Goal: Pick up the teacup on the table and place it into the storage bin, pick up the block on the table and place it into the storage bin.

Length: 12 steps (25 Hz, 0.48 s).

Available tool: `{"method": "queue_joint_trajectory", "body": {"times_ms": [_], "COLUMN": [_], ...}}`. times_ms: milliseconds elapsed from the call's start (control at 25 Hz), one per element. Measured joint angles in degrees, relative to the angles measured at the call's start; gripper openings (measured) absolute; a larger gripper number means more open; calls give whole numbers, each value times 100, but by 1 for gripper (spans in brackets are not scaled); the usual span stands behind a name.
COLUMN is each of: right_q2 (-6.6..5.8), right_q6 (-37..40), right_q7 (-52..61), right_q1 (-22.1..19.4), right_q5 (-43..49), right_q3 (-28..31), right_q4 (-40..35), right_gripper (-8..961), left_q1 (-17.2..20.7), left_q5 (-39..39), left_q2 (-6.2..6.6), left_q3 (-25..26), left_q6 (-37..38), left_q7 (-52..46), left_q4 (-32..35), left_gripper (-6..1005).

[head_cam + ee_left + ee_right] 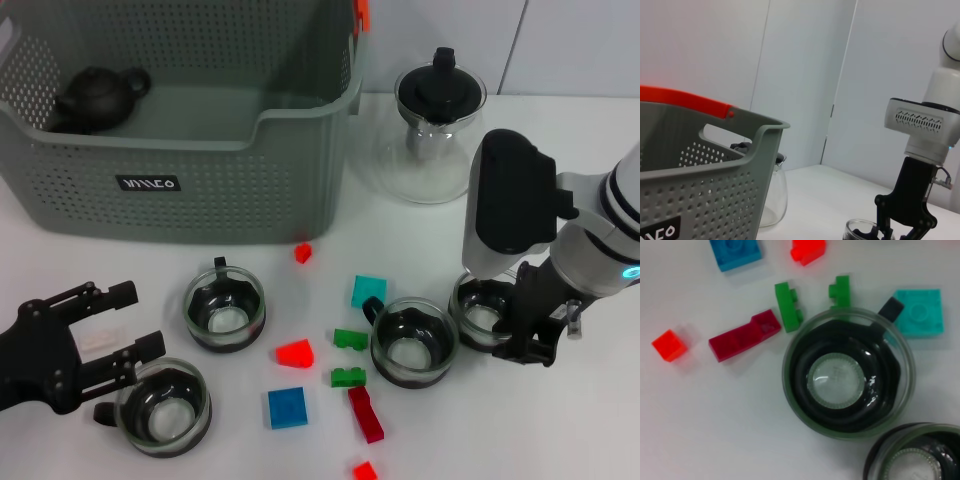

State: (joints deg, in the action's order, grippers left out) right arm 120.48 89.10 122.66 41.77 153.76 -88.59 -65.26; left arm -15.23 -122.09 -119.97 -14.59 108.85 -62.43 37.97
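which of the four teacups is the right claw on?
The far-right teacup, under the right claw; the other three stand clear, further left.

Storage bin (200,190) rear left, teapot (432,135) to its right, teacups (224,308) and blocks (288,407) in front

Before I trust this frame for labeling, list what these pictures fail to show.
- Right gripper: in the head view its arm covers the fingertips at the rightmost teacup, so grasp is unclear; the left wrist view cuts them off at the bottom edge.
- Storage bin: its near wall hides part of the floor; only a dark teapot shows inside.
- Left gripper: open beside the near-left teacup.
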Motion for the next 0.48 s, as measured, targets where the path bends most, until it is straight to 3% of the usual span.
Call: {"method": "queue_joint_trajectory", "body": {"times_ms": [280, 480], "right_q2": [-23, -41], "right_q6": [188, 781], "right_q7": [-42, -339], "right_q1": [-17, -25], "right_q5": [-96, -308], "right_q3": [258, 1138], "right_q4": [-85, -558], "right_gripper": [196, 100], "left_q1": [-23, -18], "left_q5": [1, 2], "left_q2": [0, 0], "left_q3": [0, 0], "left_q6": [-45, -49], "left_q7": [3, 3], "left_q4": [-18, -19], "left_gripper": [723, 723]}}
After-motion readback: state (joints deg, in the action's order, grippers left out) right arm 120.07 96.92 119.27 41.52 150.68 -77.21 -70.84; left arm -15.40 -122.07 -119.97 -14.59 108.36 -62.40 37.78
